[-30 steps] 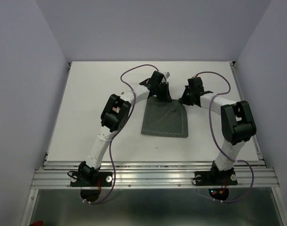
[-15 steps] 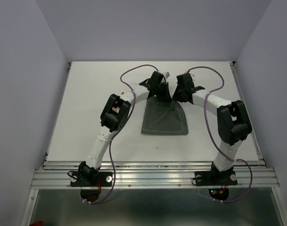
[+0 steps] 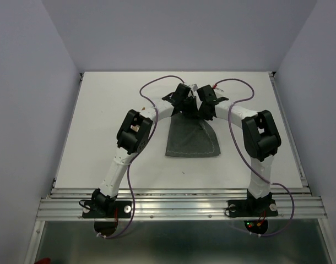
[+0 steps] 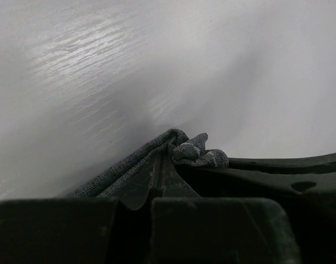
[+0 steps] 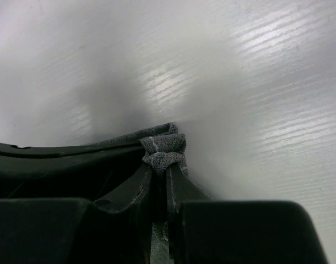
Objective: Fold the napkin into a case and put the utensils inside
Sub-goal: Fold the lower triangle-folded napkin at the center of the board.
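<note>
The dark grey napkin (image 3: pixel 193 140) lies in the middle of the white table, wide at its near edge and gathered to a narrow top between the two grippers. My left gripper (image 3: pixel 187 106) is shut on the middle of the napkin's far edge. My right gripper (image 3: pixel 201 106) is shut on the far right corner (image 5: pixel 163 149), the cloth bunched between its fingertips. The two grippers stand close together, almost touching. The utensils are mostly hidden by my left arm.
The white table (image 3: pixel 102 121) is walled in by pale panels on three sides. Purple cables (image 3: pixel 154 85) loop over the far part of the table behind the arms. An aluminium rail (image 3: pixel 179 206) runs along the near edge.
My right gripper has moved left with its napkin corner, toward the left gripper. The napkin's top has narrowed from a square shape to a taper. The left gripper has stayed put.
</note>
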`<state>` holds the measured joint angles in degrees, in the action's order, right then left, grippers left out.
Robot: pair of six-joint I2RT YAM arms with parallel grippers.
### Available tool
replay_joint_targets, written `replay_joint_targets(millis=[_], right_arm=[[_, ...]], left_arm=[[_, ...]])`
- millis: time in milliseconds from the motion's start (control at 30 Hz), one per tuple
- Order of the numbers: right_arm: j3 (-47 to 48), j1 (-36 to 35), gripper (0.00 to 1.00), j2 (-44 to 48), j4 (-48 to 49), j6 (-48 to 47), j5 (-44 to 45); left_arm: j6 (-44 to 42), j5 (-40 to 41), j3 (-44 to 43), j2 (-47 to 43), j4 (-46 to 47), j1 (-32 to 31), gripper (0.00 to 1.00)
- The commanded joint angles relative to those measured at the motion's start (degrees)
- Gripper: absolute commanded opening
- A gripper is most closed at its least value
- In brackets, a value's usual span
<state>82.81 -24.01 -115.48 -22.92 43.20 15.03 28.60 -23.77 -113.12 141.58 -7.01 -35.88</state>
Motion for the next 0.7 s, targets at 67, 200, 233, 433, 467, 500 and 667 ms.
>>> replay_joint_targets(millis=[67, 200, 233, 433, 467, 500, 667], right_arm=[[2.1, -1.21, 0.01, -4.66, -5.81, 5.4, 3.16], [2.62, -1.21, 0.01, -6.07, -8.1, 6.63, 5.27], [2.97, -1.21, 0.01, -7.03, -8.72, 6.98, 6.32], [3.86, -1.21, 0.01, -8.62, -11.71, 8.21, 7.91], [3.94, -1.21, 0.01, -8.79, -12.15, 8.56, 8.17], [4.2, -1.21, 0.01, -8.88, -12.67, 8.74, 8.44], [5.35, -1.21, 0.01, -8.97, -17.68, 12.43, 12.48]], left_arm=[[-1.18, 2.68, 2.9, -2.27, -4.25, 0.46, 0.0], [-0.65, 1.36, 3.43, -3.68, -3.98, 0.63, 0.0], [-0.65, 0.75, 3.17, -4.29, -4.16, 0.72, 0.0], [-0.48, 1.44, 5.19, -9.3, -4.42, 1.42, 0.0], [-0.56, 1.62, 6.32, -9.91, -4.42, 1.6, 0.0], [-0.65, 1.62, 6.94, -10.53, -4.42, 1.77, 0.0], [-0.83, 2.94, 12.3, -14.66, -4.86, 3.18, 0.0]])
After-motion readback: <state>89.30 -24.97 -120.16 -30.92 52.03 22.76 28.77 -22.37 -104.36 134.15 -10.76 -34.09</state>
